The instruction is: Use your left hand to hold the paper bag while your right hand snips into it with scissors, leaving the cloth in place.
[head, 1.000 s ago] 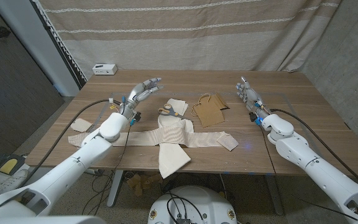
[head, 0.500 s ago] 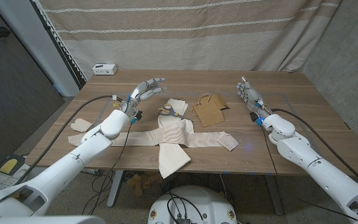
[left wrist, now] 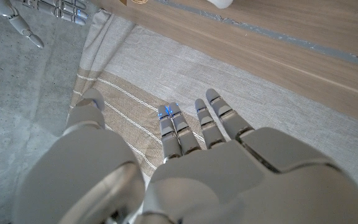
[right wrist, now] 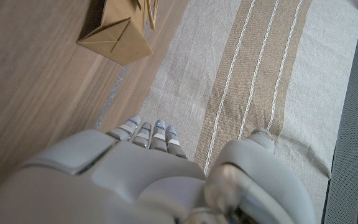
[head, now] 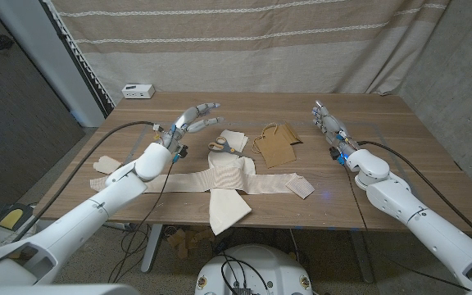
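Note:
A brown paper bag (head: 276,145) lies flat near the table's middle, and its corner (right wrist: 118,34) shows in the right wrist view. Scissors (head: 220,147) with tan handles lie just left of it, beside the beige cloth (head: 233,182) that spreads toward the front edge. My left hand (head: 193,120) hovers above the table to the left of the scissors, fingers spread and empty; its palm (left wrist: 185,174) shows in the left wrist view. My right hand (head: 327,124) stands to the right of the bag, fingers straight ahead, holding nothing; its palm (right wrist: 142,168) shows in the right wrist view.
A small white box (head: 138,90) sits at the table's far left corner. A folded cloth piece (head: 233,138) lies behind the scissors, and a pale scrap (head: 105,166) lies near the left edge. A striped curtain (head: 252,41) hangs behind the table.
My left hand has drifted slightly right and farther from me, toward the scissors. The right hand has barely moved.

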